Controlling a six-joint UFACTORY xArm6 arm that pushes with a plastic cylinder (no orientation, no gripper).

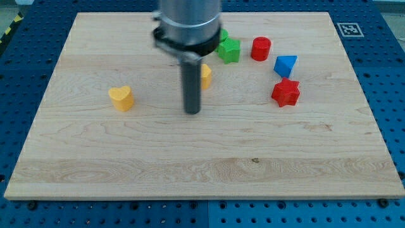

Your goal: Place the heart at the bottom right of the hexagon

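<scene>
Heart, yellow (121,98), sits left-centre on wooden board (202,164), well off every edge. Rod tip (192,112) to its right, apart, touching no block; no gripper fitted. Yellow hexagon (206,76) partly hidden behind rod. Further right: green star (230,49), red cylinder (261,48), blue block (285,65), red star (286,93).

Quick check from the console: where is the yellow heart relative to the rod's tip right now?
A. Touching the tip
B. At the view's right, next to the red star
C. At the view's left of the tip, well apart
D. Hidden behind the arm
C: the yellow heart sits alone at the view's left of my tip, with bare board between them.
</scene>
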